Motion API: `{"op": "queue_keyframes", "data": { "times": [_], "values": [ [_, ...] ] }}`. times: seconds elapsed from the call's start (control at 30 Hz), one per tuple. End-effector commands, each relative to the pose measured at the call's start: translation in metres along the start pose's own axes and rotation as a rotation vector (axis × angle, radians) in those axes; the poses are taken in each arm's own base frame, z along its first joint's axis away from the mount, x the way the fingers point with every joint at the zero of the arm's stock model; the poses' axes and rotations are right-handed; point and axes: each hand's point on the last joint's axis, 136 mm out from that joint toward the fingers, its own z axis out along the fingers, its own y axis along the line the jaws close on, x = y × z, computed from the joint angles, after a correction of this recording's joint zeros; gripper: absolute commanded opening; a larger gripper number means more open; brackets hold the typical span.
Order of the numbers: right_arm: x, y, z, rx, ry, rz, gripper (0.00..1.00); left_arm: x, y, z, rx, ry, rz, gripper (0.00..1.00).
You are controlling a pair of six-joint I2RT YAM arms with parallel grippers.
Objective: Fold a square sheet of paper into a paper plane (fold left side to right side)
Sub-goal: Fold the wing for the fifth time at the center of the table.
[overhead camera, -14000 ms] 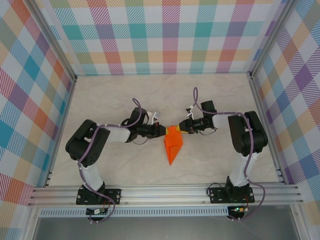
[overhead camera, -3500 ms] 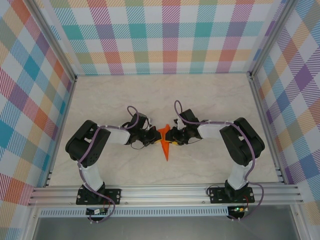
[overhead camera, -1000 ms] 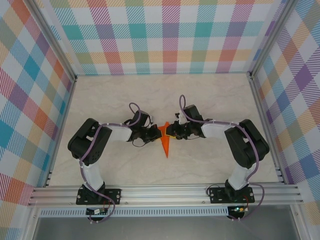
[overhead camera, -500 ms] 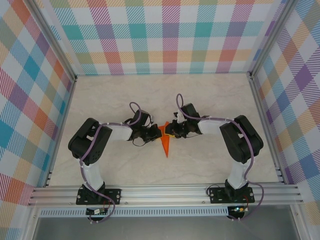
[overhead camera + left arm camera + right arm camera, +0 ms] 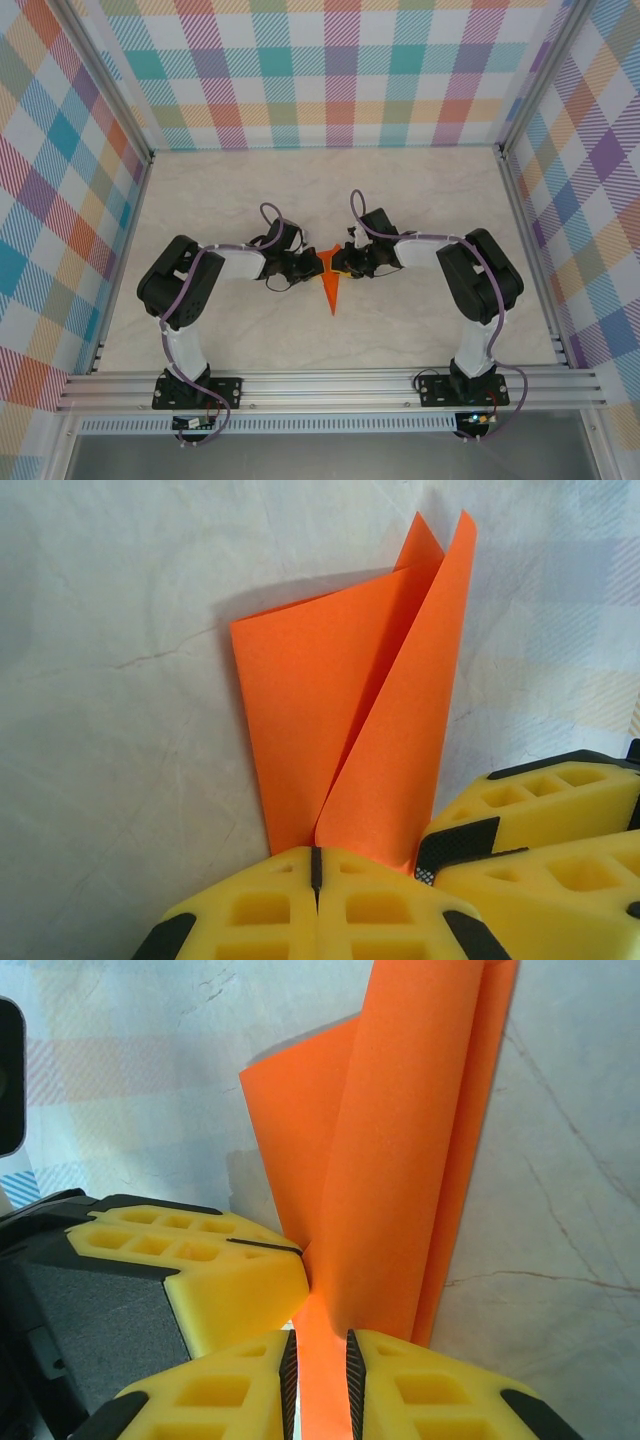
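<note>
On the pale marbled table [image 5: 420, 200], between the two arms: the paper plane [image 5: 331, 288], a slim orange dart. Lying near the middle of the table, wide end away from the arm bases, point toward them. Flanked at the wide end by the left gripper [image 5: 314, 266] and the right gripper [image 5: 340, 265], nose to nose and very close together.

From the left wrist: left gripper [image 5: 314, 880] at the bottom edge, yellow fingers [image 5: 250, 915] pressed together with only a thin seam between them. Pinched in that seam, as far as can be told, the lower end of the paper plane [image 5: 340, 710]. Rising from the fingers in two folded layers, one flap standing off the table and leaning across the other. Just to the right, against the paper's edge, the right gripper [image 5: 440, 858].

From the right wrist: right gripper [image 5: 318, 1380] at the bottom, fingers [image 5: 440, 1390] part open at the paper plane [image 5: 410, 1130], with an orange strip filling the narrow slot between the pads. Beyond the pads, fanned into long creased layers running to the top of the view, one flap lifted and casting a shadow on the table. At the left, the left gripper [image 5: 290, 1255], its yellow tip against the fold of the paper just above the right fingers.
</note>
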Motion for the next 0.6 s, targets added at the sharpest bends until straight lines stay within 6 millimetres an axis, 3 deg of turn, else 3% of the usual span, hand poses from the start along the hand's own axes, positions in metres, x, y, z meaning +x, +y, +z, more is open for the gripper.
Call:
{"op": "queue_keyframes", "data": {
  "times": [0.0, 0.57],
  "values": [
    [0.000, -0.004, 0.004, 0.024, 0.013, -0.008, 0.23, -0.006, 0.019, 0.004, -0.063, -0.013, -0.016, 0.00],
    [0.009, -0.028, 0.012, 0.115, 0.057, 0.064, 0.23, -0.008, 0.020, 0.003, -0.057, -0.019, -0.023, 0.00]
  ]
}}
